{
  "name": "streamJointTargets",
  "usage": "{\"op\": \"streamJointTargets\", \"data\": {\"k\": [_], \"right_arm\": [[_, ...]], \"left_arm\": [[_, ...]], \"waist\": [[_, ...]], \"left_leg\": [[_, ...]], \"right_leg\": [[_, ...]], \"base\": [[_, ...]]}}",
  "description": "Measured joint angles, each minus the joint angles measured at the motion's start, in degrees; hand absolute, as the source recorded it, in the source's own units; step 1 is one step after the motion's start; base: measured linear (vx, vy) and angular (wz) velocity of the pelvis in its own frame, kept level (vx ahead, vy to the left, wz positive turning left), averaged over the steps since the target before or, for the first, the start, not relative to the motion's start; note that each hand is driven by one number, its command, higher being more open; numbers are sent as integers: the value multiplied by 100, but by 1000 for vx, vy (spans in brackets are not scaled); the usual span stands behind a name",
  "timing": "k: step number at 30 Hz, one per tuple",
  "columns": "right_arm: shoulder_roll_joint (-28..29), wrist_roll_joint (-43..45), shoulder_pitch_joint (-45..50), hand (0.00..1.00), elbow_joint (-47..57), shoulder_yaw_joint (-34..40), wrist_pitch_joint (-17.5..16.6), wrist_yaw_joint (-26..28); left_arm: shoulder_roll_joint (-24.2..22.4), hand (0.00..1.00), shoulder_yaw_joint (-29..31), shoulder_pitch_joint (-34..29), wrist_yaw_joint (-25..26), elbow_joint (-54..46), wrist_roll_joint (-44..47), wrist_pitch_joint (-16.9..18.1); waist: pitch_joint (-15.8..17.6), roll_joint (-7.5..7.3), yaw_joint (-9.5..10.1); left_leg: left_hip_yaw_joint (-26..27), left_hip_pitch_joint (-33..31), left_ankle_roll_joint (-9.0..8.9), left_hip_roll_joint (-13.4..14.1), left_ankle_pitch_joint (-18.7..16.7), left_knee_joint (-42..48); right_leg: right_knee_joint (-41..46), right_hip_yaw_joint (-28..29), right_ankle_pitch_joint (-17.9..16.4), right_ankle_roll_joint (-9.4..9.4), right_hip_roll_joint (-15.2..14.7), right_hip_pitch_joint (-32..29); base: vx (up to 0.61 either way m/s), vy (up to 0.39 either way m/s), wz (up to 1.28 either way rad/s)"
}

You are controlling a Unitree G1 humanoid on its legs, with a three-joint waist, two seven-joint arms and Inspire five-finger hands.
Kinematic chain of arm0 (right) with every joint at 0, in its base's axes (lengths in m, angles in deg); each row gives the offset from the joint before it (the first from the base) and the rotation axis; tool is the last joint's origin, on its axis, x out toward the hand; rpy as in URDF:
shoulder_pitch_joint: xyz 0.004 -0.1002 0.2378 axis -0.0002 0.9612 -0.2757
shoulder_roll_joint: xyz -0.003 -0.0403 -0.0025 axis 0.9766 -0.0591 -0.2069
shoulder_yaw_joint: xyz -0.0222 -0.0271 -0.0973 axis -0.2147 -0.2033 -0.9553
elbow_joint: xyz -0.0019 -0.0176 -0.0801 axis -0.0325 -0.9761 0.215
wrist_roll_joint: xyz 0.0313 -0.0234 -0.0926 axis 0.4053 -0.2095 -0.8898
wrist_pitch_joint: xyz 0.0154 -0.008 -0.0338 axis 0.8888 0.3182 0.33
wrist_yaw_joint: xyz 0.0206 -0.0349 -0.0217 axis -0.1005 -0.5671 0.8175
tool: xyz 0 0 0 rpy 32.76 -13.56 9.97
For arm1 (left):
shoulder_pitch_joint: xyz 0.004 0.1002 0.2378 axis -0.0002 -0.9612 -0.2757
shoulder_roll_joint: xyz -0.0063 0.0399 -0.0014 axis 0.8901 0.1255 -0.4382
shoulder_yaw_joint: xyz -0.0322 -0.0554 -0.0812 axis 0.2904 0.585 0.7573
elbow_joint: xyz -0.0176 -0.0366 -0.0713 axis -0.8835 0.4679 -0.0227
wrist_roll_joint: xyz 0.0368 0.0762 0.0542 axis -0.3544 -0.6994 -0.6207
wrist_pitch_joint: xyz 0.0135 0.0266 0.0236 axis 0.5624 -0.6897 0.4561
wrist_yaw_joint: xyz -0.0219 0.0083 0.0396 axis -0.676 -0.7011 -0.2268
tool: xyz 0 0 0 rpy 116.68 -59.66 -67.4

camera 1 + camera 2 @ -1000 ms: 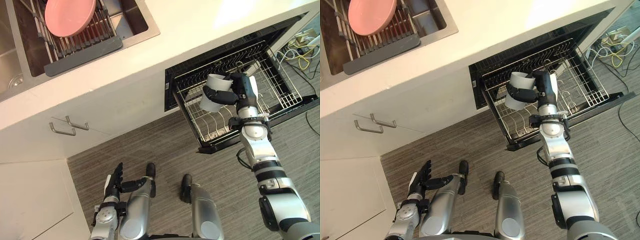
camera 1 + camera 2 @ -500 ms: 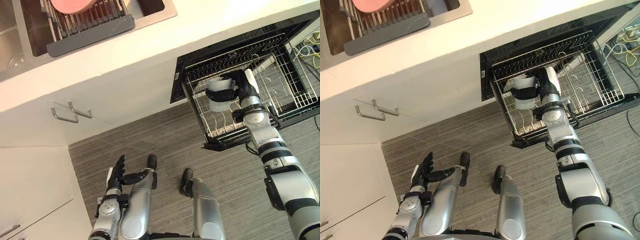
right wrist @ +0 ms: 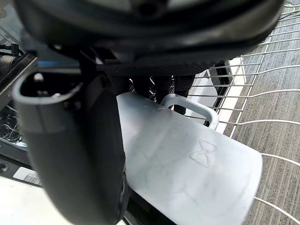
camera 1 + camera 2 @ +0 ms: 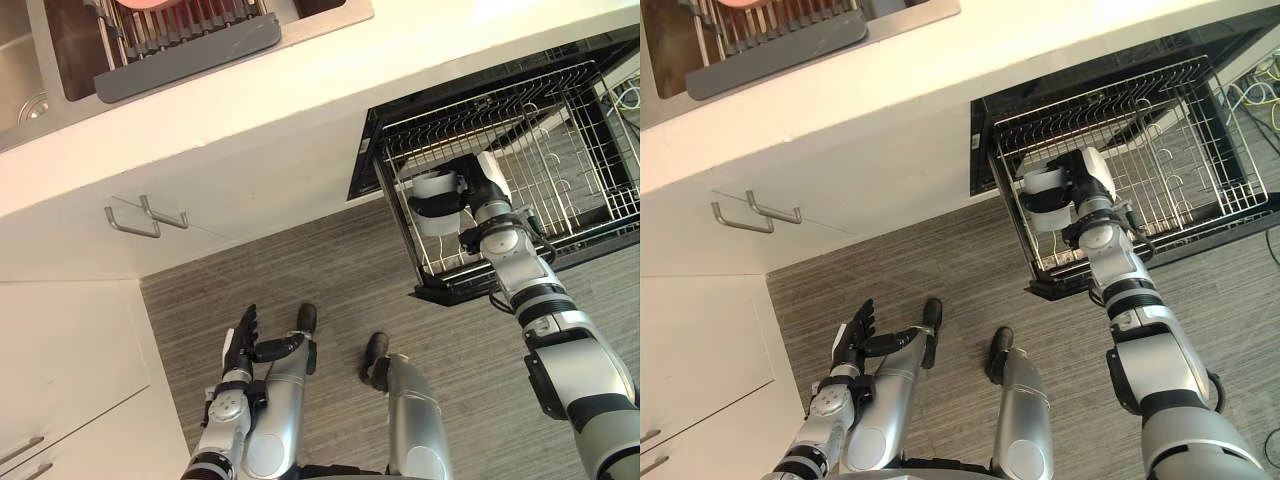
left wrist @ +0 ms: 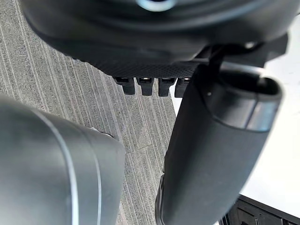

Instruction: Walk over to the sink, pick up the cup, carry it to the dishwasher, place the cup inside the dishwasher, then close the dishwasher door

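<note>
Right arm [image 4: 565,370] of rounded silver-grey shells, black joint bands; dark right robot hand [image 4: 475,188], white cover on its back; left arm [image 4: 222,432] alike, dark left robot hand [image 4: 241,347]

A pale cup [image 4: 438,222] with a looped handle was gripped in the curled fingers of the right hand [image 4: 476,188], held over the left end of the dishwasher's [image 4: 480,85] pulled-out wire rack [image 4: 570,170]. The door [image 4: 455,292] lay open beneath.

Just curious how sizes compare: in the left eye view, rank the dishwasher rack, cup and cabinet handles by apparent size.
1. dishwasher rack, largest by far.
2. cup, in the right robot hand.
3. cabinet handles, each about cup-length but thinner.
</note>
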Motion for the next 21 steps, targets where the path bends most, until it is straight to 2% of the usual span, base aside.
{"op": "streamJointTargets", "data": {"k": [13, 21], "right_arm": [[299, 60, 40, 100, 105, 258, 39, -121], [394, 88, 577, 100, 1220, 362, 42, -146]], "left_arm": [[-8, 100, -95, 48, 113, 12, 49, -1], [10, 100, -99, 45, 103, 128, 50, -17]], "waist": [[-1, -1, 0], [-10, -18, -47]], "left_leg": [[-8, 83, -48, -29, 132, -172], [16, 418, -59, -38, 235, -438]], "right_leg": [[-8, -5, 8, -7, -34, -8], [-147, 40, 60, -6, -34, 228]], "base": [[-2, 0, 1], [-3, 0, -1]]}}
